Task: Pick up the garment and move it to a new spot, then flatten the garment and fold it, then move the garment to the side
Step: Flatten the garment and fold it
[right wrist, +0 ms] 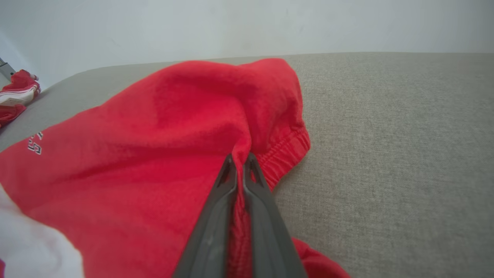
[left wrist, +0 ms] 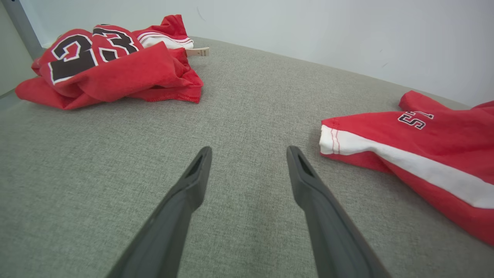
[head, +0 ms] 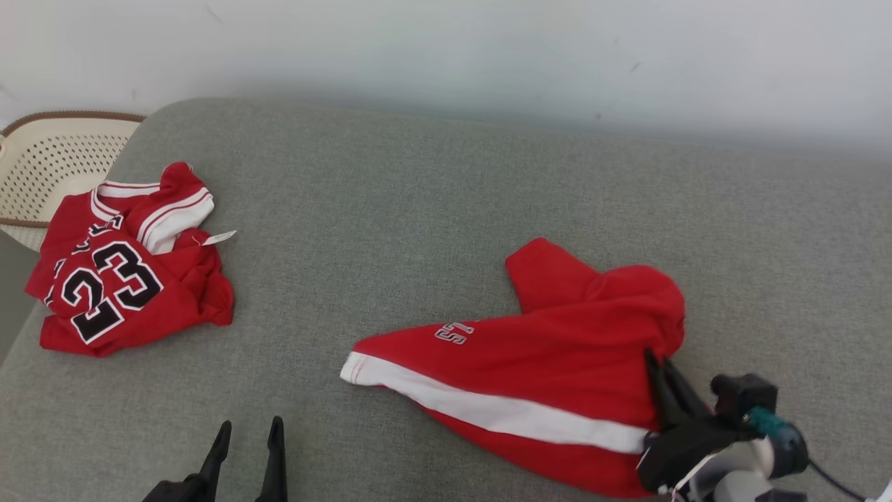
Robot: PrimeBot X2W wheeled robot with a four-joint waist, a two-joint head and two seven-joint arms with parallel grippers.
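Note:
The garment, a red jersey with a black "23", lies bunched at the far left of the grey cushion; it is also in the left wrist view. A second red piece, shorts with a white side stripe and "LS" lettering, lies at the right. My right gripper is shut on a pinch of the shorts' red cloth next to the elastic band, its fingertips pressed together. My left gripper stands open and empty over bare cushion, between the two pieces.
A cream perforated basket stands off the cushion's far left corner. A pale wall runs behind the cushion. Bare grey fabric stretches between the jersey and the shorts.

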